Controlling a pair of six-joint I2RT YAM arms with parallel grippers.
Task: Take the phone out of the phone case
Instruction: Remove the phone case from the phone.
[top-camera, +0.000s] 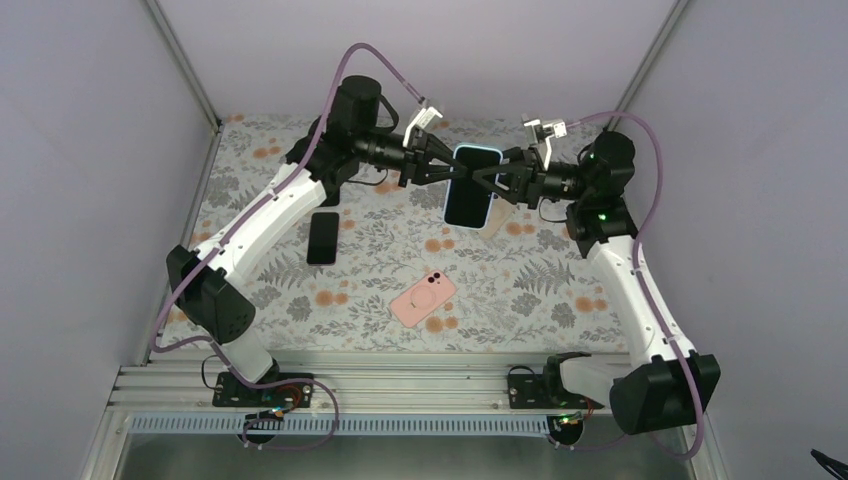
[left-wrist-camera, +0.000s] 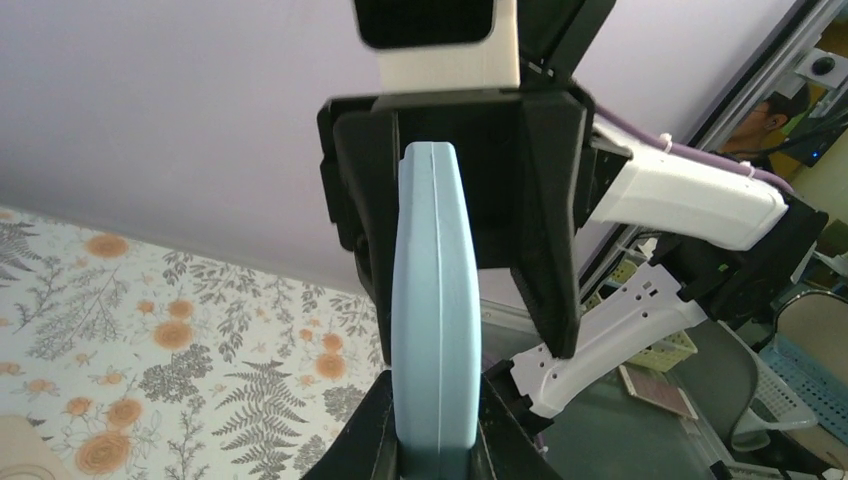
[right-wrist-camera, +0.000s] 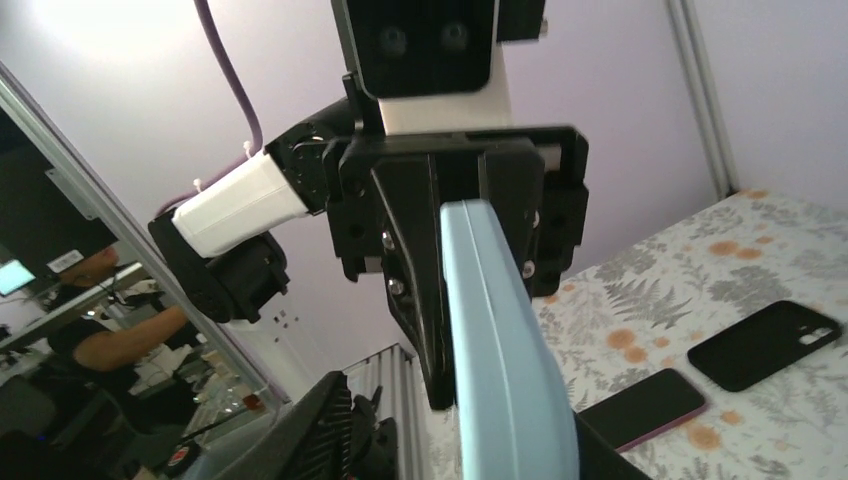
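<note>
Two grippers meet at the cased phone (top-camera: 470, 190), far centre: the left gripper (top-camera: 449, 168) clamps it, and the right gripper (top-camera: 484, 180) sits slack around it. Right should catch the phone and case together.

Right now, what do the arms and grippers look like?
The left arm and right arm have white shells and black joints, with purple cables looping alongside. The left gripper and right gripper are black, with tapered fingers and white camera mounts.

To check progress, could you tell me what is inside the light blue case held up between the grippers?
A phone with a dark screen sits in the light blue case. Its back and edges are covered by the case.
</note>
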